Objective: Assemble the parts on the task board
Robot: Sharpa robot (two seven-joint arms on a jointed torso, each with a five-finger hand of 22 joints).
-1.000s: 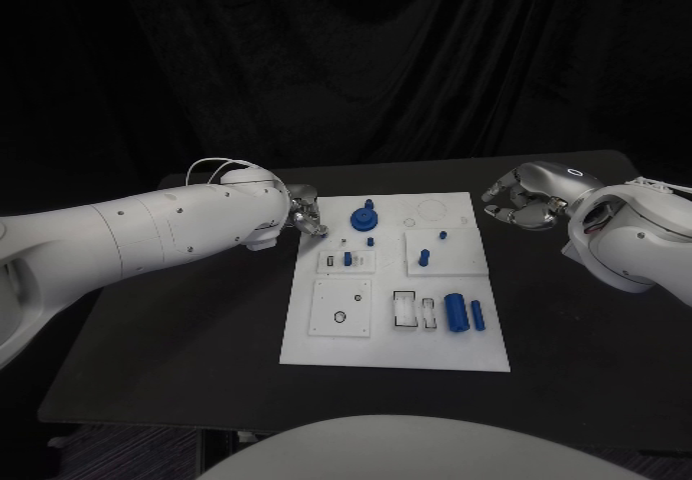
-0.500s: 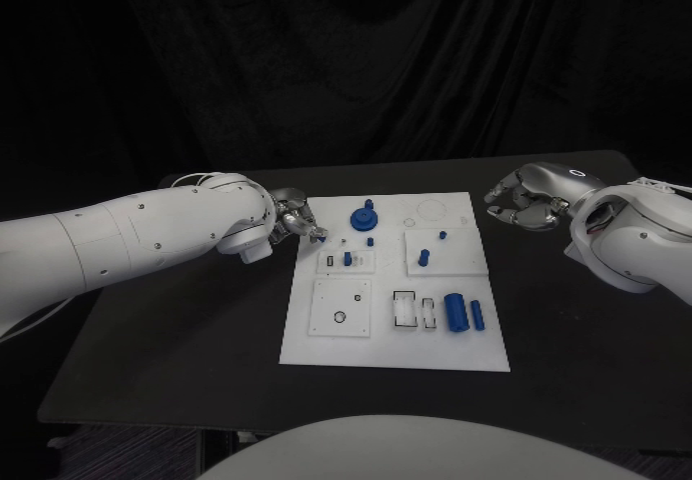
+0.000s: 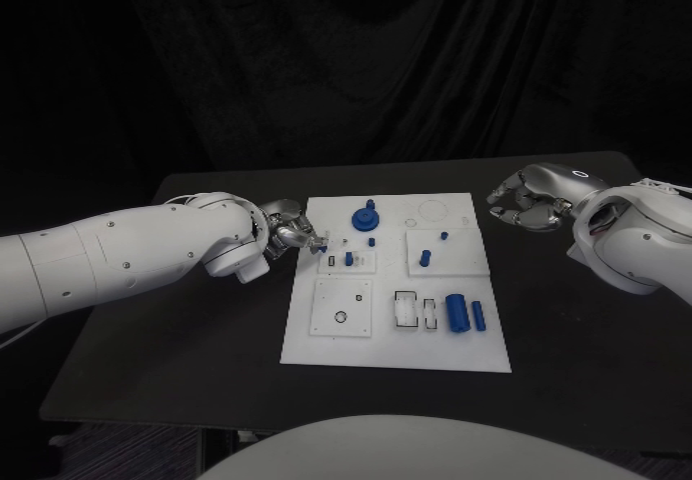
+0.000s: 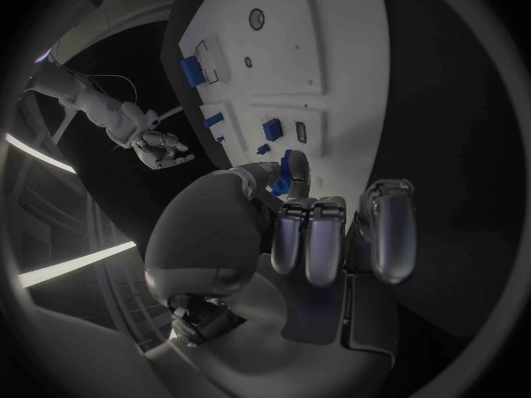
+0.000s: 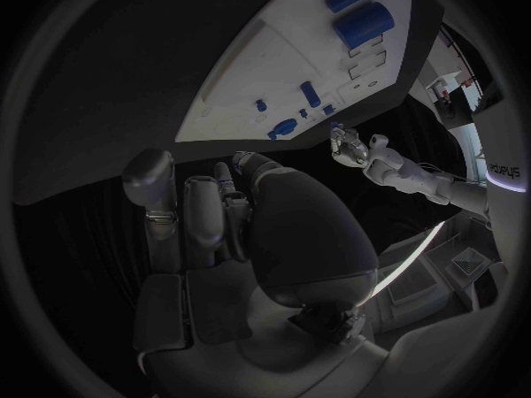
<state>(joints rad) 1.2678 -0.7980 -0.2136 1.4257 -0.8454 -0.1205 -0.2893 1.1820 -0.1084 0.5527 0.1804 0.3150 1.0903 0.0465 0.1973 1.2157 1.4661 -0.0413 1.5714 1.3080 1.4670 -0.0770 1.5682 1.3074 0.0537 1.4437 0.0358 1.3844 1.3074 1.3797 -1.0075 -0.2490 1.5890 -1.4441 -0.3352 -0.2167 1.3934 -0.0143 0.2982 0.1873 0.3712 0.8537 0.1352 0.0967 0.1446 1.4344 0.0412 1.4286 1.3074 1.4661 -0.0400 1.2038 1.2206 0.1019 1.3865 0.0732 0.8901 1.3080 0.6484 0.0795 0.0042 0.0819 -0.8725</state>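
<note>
The white task board [image 3: 378,340] lies mid-table. On it stand a blue knob piece [image 3: 365,215], short blue pegs [image 3: 426,258] and, near the front right, a thick blue cylinder [image 3: 456,312] beside a thinner one [image 3: 477,315]. My left hand [image 3: 296,238] hovers at the board's far left edge, fingers curled in, a small blue piece in them; the left wrist view shows the fingers [image 4: 321,239] close together above the board [image 4: 332,53]. My right hand [image 3: 522,205] hangs just off the board's far right corner, fingers [image 5: 204,212] curled, holding nothing.
The black table [image 3: 188,340] surrounds the board, with bare room to its left, right and front. The board carries raised white plates with slots and holes [image 3: 342,306]. My left forearm [image 3: 130,250] stretches over the table's left side.
My left hand has slid nearer along the board's left edge, and has risen a little higher over the table. The right hand has stayed put.
</note>
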